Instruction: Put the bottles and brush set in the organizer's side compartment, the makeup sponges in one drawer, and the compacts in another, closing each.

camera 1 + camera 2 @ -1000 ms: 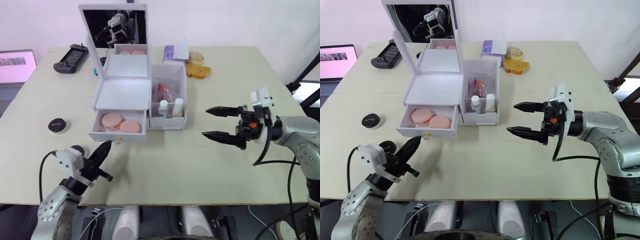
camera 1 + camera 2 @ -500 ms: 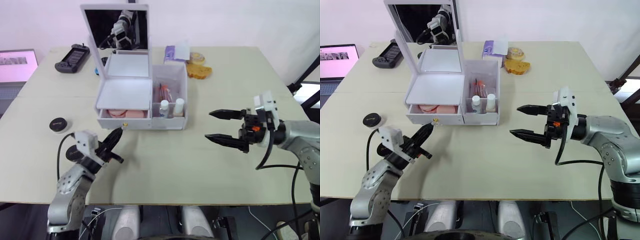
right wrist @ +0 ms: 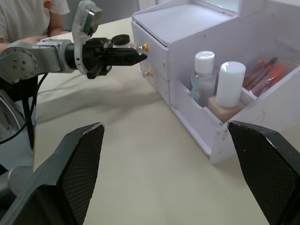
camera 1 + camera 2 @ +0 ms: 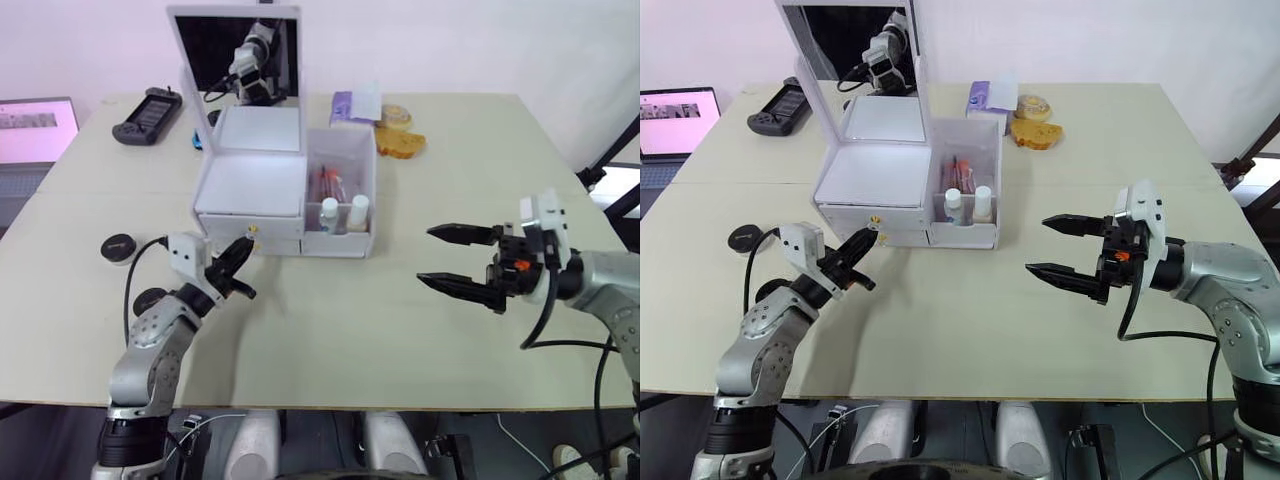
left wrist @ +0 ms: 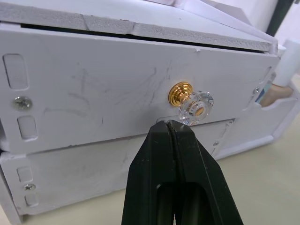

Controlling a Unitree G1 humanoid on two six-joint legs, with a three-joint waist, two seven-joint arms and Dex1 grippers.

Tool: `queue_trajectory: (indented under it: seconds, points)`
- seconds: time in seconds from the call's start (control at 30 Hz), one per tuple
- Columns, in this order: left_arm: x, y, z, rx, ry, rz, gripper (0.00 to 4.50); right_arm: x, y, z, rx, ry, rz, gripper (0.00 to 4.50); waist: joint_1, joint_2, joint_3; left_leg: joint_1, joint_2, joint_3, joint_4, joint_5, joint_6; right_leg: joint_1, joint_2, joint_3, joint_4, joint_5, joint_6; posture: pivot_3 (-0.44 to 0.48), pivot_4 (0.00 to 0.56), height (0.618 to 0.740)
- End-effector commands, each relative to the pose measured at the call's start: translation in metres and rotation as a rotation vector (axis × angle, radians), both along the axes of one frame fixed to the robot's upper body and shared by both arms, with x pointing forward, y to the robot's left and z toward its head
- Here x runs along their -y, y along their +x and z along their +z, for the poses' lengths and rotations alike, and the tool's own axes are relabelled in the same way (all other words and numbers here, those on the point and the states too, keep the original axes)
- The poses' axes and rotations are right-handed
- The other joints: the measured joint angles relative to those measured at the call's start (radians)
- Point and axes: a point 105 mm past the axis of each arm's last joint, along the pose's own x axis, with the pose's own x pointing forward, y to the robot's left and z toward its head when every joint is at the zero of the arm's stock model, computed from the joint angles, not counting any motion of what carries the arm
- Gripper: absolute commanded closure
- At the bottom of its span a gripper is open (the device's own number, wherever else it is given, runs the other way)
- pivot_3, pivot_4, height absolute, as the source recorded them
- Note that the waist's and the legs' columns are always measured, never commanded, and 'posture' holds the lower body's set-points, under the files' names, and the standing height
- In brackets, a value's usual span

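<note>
Scuffed white plastic organizer [image 5: 93, 89], faceted gold knob [image 5: 191, 103] noted. Left gripper [image 5: 174, 129] jaws pressed together below knob. Right gripper [image 4: 458, 260] jaws held apart over table [image 4: 330, 330].

Bare worktop [image 4: 330, 310] lies between the organizer [image 4: 285, 195] and the right claw [image 4: 462, 262], whose fingers are spread wide. The left claw [image 4: 240, 260], fingers pressed together, sits tight against the upper drawer's gold knob [image 5: 182, 94], blocking the drawer fronts. A black-lidded compact [image 4: 119, 246] stands on the worktop left of that arm.
</note>
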Motion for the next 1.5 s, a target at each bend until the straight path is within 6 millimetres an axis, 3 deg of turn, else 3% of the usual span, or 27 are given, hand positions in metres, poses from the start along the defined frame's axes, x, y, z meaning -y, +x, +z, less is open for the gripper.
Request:
queue_trajectory:
  seconds: [0.03,0.2,0.47,0.77,0.87,1.03,1.17,1.33,1.5]
  points:
    - [-0.001,0.007,0.023,0.063,-0.026,0.022,4.47,-0.001,-0.003,0.011,0.049,-0.006,0.009,0.00,0.001,0.000,0.000,0.000,0.000,0.000,0.000,0.000,0.000,0.000,0.000,0.000,0.000,0.000,0.000,0.000,0.150,0.740]
    - [0.003,0.009,0.024,0.038,-0.027,0.015,4.47,-0.001,-0.003,0.011,0.051,-0.005,0.007,0.00,0.005,0.000,0.000,0.000,0.000,0.000,0.000,0.000,0.000,0.000,0.000,0.000,0.000,0.000,0.000,0.000,0.150,0.740]
    - [-0.015,0.007,0.032,0.040,-0.038,0.073,4.47,-0.001,-0.003,0.010,0.048,-0.003,0.004,0.00,0.009,0.000,0.000,0.000,0.000,0.000,-0.001,0.000,0.000,0.000,0.000,0.000,-0.001,0.000,0.000,0.000,0.150,0.740]
    - [-0.003,0.018,0.040,0.060,-0.061,0.052,4.47,-0.004,-0.002,0.011,0.052,0.001,0.011,0.00,0.018,0.000,0.000,0.000,0.000,0.000,0.000,0.000,0.000,0.000,0.000,0.000,-0.001,0.000,0.000,0.000,0.150,0.740]
    - [-0.004,0.011,0.039,0.055,-0.026,0.038,4.47,-0.001,-0.001,0.010,0.019,0.011,0.006,0.00,0.018,0.000,0.000,0.000,0.000,0.000,0.000,0.000,0.000,0.000,0.000,0.000,-0.001,0.000,0.000,0.000,0.150,0.740]
    - [-0.009,-0.007,0.048,0.069,-0.045,-0.004,4.47,0.015,0.022,0.009,-0.010,0.030,-0.114,0.00,0.010,-0.001,0.001,0.000,0.000,0.000,-0.001,0.000,0.000,0.000,0.000,0.000,-0.001,0.000,0.000,0.000,0.150,0.740]
    - [-0.021,-0.019,0.050,0.066,0.000,-0.032,2.62,0.023,0.027,0.003,-0.037,0.020,-0.143,0.00,0.014,0.000,0.001,0.000,0.000,0.000,-0.001,0.000,0.000,-0.001,0.000,0.000,-0.001,0.000,0.000,0.000,0.150,0.740]
    - [-0.071,-0.036,0.042,0.027,0.143,-0.028,0.07,0.036,0.028,-0.002,-0.016,0.016,-0.176,0.00,-0.005,0.000,0.001,0.000,0.000,0.000,-0.003,0.000,0.000,-0.002,0.000,0.000,-0.001,0.000,0.000,0.000,0.150,0.740]
    - [-0.127,-0.046,0.047,0.044,0.214,0.065,0.07,0.065,0.028,-0.022,-0.004,-0.059,-0.272,0.00,-0.008,0.000,0.001,0.000,0.000,0.000,-0.002,0.000,0.000,-0.002,0.000,0.000,-0.002,-0.001,-0.001,0.000,0.150,0.740]
